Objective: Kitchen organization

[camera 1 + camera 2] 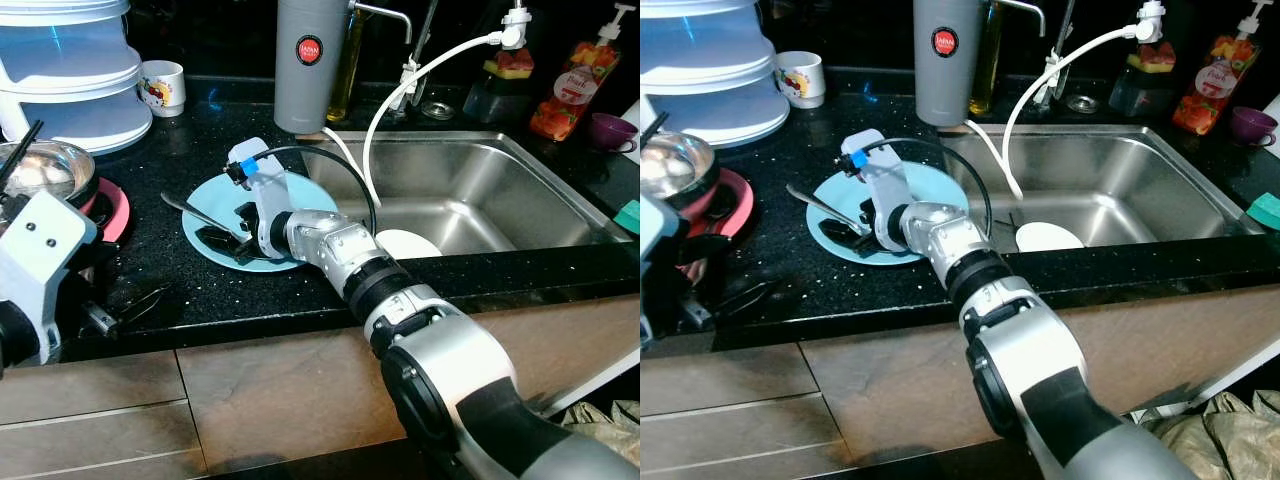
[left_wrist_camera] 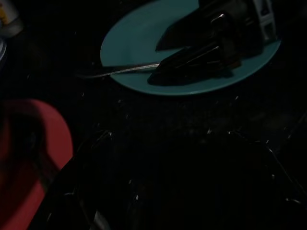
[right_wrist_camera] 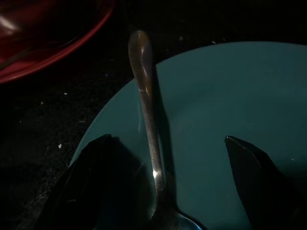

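Left eye view: black speckled counter (image 1: 190, 290), steel sink (image 1: 520, 190) alongside.

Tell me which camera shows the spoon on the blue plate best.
The right wrist view: the spoon runs large between the open right gripper fingers, lying on the blue plate. Both eye views show it small, partly behind the gripper; the left wrist view shows it dimly.

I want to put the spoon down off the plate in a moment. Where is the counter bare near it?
Bare black counter lies between the blue plate and the counter's front edge, and behind the plate toward the mug. It is crowded at the left: the pink plate and metal bowl. The right gripper stands open over the spoon.
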### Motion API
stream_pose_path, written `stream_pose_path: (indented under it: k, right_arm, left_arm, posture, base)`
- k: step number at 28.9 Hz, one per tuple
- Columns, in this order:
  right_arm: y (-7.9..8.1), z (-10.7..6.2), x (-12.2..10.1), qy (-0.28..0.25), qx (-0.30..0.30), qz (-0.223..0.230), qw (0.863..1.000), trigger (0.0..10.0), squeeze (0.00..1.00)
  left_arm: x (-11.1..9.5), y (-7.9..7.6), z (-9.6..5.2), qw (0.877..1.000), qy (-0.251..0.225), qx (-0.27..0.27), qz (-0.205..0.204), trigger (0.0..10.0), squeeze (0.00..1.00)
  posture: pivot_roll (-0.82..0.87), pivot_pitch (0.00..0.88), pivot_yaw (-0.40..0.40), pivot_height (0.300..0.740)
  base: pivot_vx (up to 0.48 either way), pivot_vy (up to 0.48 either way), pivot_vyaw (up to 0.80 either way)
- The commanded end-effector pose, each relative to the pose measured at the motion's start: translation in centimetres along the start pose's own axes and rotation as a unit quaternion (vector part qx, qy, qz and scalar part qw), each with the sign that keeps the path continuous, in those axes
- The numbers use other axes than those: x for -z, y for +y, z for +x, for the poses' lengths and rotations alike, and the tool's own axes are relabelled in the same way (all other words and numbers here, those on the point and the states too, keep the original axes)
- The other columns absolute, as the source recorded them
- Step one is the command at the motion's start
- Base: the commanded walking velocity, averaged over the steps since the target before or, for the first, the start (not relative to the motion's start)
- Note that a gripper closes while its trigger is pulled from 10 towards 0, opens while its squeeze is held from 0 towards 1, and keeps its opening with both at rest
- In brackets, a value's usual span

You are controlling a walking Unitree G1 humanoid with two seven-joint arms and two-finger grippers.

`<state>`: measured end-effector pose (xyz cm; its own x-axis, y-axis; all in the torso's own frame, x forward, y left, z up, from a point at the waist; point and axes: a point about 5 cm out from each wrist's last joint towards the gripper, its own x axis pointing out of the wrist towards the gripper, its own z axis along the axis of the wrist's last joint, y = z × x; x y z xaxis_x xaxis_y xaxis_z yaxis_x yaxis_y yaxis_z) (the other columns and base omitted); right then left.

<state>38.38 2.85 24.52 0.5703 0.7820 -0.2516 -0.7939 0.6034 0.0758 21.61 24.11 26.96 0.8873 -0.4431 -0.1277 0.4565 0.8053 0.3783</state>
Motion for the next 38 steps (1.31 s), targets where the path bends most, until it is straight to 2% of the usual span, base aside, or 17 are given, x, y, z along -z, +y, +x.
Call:
stream_pose_path:
  k: [1, 11, 12, 13, 14, 15, 16, 21, 23, 27, 35, 37, 38]
  right_arm:
    - [-0.2, 0.1, 1.5, 0.029, 0.011, 0.030, 0.999, 10.0, 0.00]
    - [0.3, 0.4, 1.2, 0.039, 0.006, 0.004, 0.999, 10.0, 0.00]
    - [0.3, 0.4, 1.2, 0.043, 0.012, -0.015, 0.999, 5.8, 0.00]
    - [0.2, 0.4, 1.3, 0.047, 0.018, -0.028, 0.998, 5.8, 0.00]
    - [0.1, 0.4, 1.3, 0.051, 0.025, -0.053, 0.997, 1.7, 0.00]
    - [0.1, 0.4, 1.4, 0.054, 0.030, -0.069, 0.996, 0.4, 0.00]
    - [0.1, 0.4, 1.4, 0.055, 0.029, -0.072, 0.995, 0.0, 0.00]
    - [0.2, 0.5, 1.5, 0.056, 0.022, -0.057, 0.997, 0.0, 0.00]
    - [0.2, 0.4, 1.9, 0.061, 0.016, -0.025, 0.998, 0.0, 0.00]
    - [0.0, 0.3, 2.2, 0.063, 0.020, 0.001, 0.998, 0.0, 0.00]
    - [-0.2, 0.2, 2.2, 0.061, 0.027, 0.006, 0.998, 0.0, 0.00]
    - [-0.3, 0.2, 1.7, 0.047, 0.029, 0.014, 0.998, 0.0, 0.00]
    - [-0.6, -0.1, 0.4, 0.014, 0.034, 0.032, 0.999, 0.0, 0.00]
  left_arm:
    - [-0.1, -0.4, 0.1, 1.000, 0.003, 0.011, 0.002, 10.0, 0.00]
    - [-0.3, -0.4, 0.2, 1.000, 0.005, 0.012, 0.005, 10.0, 0.00]
    - [-0.3, -0.4, 0.2, 1.000, 0.007, 0.012, 0.006, 10.0, 0.00]
    - [-0.3, -0.4, 0.3, 1.000, 0.007, 0.012, 0.007, 10.0, 0.00]
    - [-0.3, -0.5, 0.3, 1.000, 0.010, 0.013, 0.008, 10.0, 0.00]
    - [-0.3, -0.5, 0.3, 1.000, 0.011, 0.014, 0.009, 10.0, 0.00]
    - [-0.3, -0.5, 0.3, 1.000, 0.011, 0.014, 0.009, 10.0, 0.00]
    - [-0.3, -0.5, 0.3, 1.000, 0.012, 0.014, 0.009, 10.0, 0.00]
    - [-0.3, -0.5, 0.4, 1.000, 0.013, 0.015, 0.010, 10.0, 0.00]
    - [-0.3, -0.4, 0.4, 1.000, 0.014, 0.016, 0.010, 10.0, 0.00]
    - [-0.2, -0.4, 0.4, 1.000, 0.014, 0.016, 0.010, 10.0, 0.00]
    - [-0.3, -0.4, 0.5, 1.000, 0.012, 0.014, 0.012, 10.0, 0.00]
    - [-0.5, -0.3, 0.7, 1.000, 0.004, 0.010, 0.015, 10.0, 0.00]
  posture:
    - [0.13, 0.093, -0.119, 0.740]
    - [0.13, 0.091, -0.118, 0.740]
    - [0.13, 0.091, -0.117, 0.740]
    - [0.13, 0.091, -0.117, 0.740]
    - [0.14, 0.090, -0.117, 0.740]
    - [0.14, 0.091, -0.118, 0.740]
    - [0.14, 0.091, -0.118, 0.740]
    - [0.14, 0.090, -0.117, 0.740]
    - [0.14, 0.088, -0.114, 0.740]
    - [0.14, 0.089, -0.111, 0.740]
    - [0.14, 0.090, -0.110, 0.740]
    - [0.14, 0.090, -0.110, 0.740]
    - [0.14, 0.089, -0.111, 0.740]
  base:
    - [0.000, 0.000, 0.00]
    - [0.000, 0.000, 0.00]
    - [0.000, 0.000, 0.00]
    - [0.000, 0.000, 0.00]
    - [0.000, 0.000, 0.00]
    - [0.000, 0.000, 0.00]
    - [0.000, 0.000, 0.00]
    - [0.000, 0.000, 0.00]
    - [0.000, 0.000, 0.00]
    - [0.000, 0.000, 0.00]
    - [0.000, 0.000, 0.00]
    - [0.000, 0.000, 0.00]
    - [0.000, 0.000, 0.00]
